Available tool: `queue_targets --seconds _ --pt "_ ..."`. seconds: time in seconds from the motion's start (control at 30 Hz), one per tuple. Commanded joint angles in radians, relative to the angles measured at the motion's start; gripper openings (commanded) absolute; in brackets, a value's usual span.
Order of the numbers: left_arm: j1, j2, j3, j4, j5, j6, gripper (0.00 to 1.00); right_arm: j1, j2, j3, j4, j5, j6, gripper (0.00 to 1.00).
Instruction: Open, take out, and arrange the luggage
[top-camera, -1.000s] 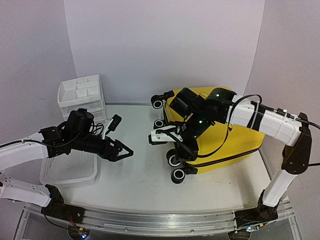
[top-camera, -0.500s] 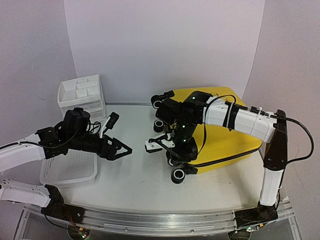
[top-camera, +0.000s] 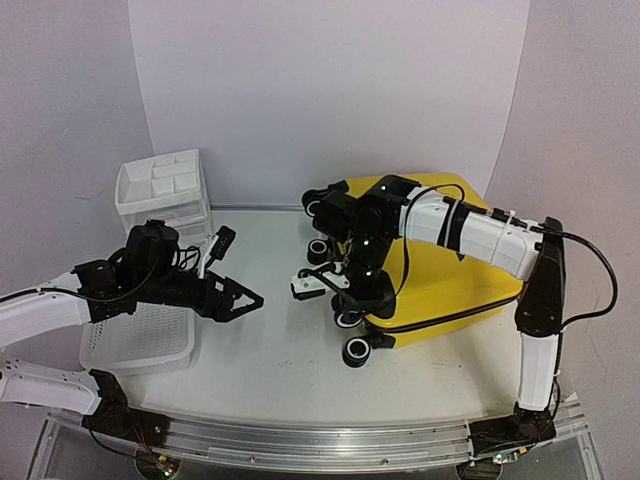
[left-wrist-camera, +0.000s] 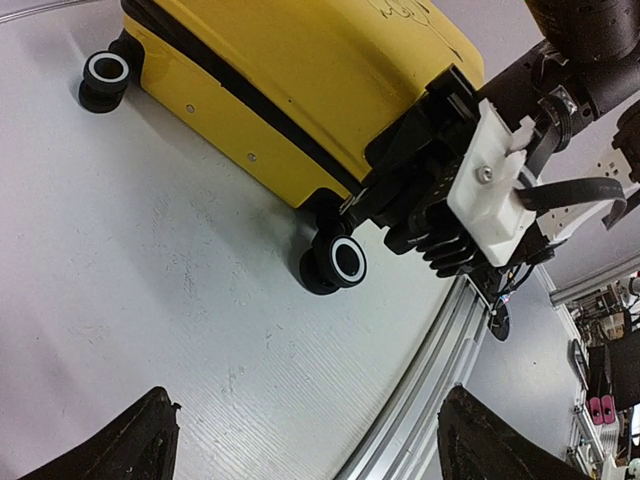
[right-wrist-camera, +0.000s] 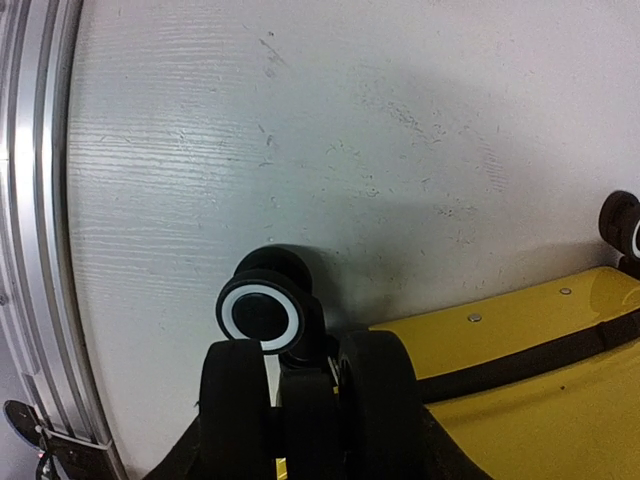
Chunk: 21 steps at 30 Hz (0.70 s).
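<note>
The yellow luggage (top-camera: 450, 270) lies flat and closed at the right of the table, its black zipper band (left-wrist-camera: 250, 100) running round the side. My right gripper (top-camera: 350, 295) reaches down at its near-left corner. In the right wrist view, the right gripper (right-wrist-camera: 305, 345) has both black fingers (right-wrist-camera: 235, 400) pressed on a black caster wheel, with a white-ringed wheel (right-wrist-camera: 260, 312) just beyond and the yellow shell (right-wrist-camera: 540, 360) to the right. My left gripper (top-camera: 252, 303) hovers open left of the luggage with nothing in it; from its own camera the left gripper (left-wrist-camera: 310, 395) faces a front wheel (left-wrist-camera: 340, 262).
A white mesh basket (top-camera: 140, 345) sits under the left arm at the near left. A white plastic drawer unit (top-camera: 162, 190) stands at the back left. The metal rail (right-wrist-camera: 30, 250) runs along the table's near edge.
The right arm swung in and down to the luggage's near-left wheel, and its jaws narrowed round that wheel. The left gripper stayed open, almost still.
</note>
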<state>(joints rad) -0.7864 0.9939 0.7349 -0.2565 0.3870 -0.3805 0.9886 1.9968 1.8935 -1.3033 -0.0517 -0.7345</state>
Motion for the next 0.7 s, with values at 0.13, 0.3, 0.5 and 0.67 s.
queue_targets --seconds 0.13,0.3,0.5,0.67 --pt "-0.002 0.068 -0.029 0.238 -0.033 -0.028 0.88 -0.080 -0.142 0.058 -0.049 -0.282 -0.050 0.00" --pt "-0.006 0.151 -0.080 0.501 -0.022 -0.035 0.83 -0.102 -0.139 0.130 -0.169 -0.362 -0.123 0.00" --pt "-0.075 0.274 -0.123 0.807 -0.036 0.075 0.76 -0.120 -0.152 0.130 -0.185 -0.375 -0.150 0.00" --pt "-0.115 0.391 -0.078 0.876 -0.034 0.100 0.66 -0.129 -0.140 0.167 -0.214 -0.400 -0.173 0.00"
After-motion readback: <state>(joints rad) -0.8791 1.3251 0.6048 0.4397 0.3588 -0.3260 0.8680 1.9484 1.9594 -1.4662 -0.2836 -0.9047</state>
